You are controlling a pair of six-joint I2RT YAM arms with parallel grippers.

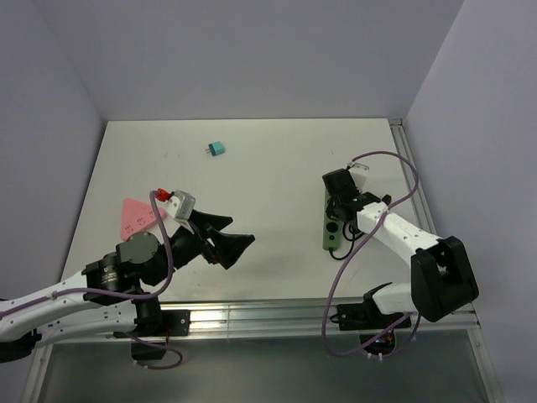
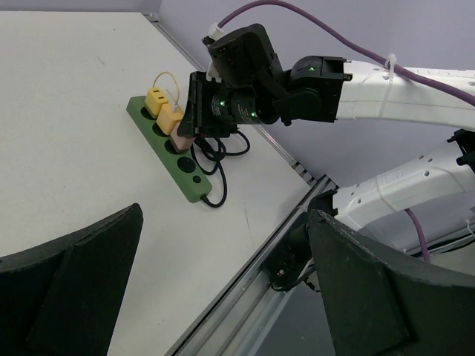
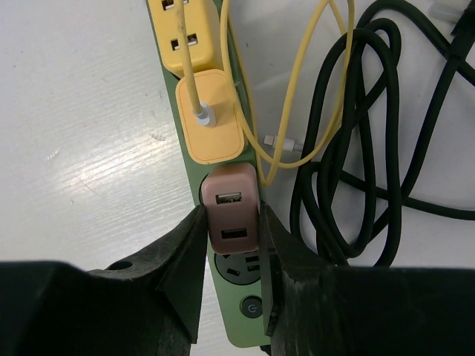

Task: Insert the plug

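Pink plug (image 3: 231,208) sits pinched between the fingers of the right gripper (image 3: 231,224), upright over a socket of the green power strip (image 3: 239,335), just below the yellow adapters (image 3: 211,122). The side grip leaves it free to be pressed straight down. Whether its prongs are fully home cannot be told. Left gripper (image 1: 226,237) hangs spread wide and empty, well apart. A black cable (image 3: 356,148) coils beside the strip on the white table (image 1: 252,185), boxed in by pale lavender walls (image 1: 252,59).

Pink plug (image 3: 231,208) btwn R jaws, on green pwr strip (image 3: 223,305), beside yellow plug (image 3: 211,119).
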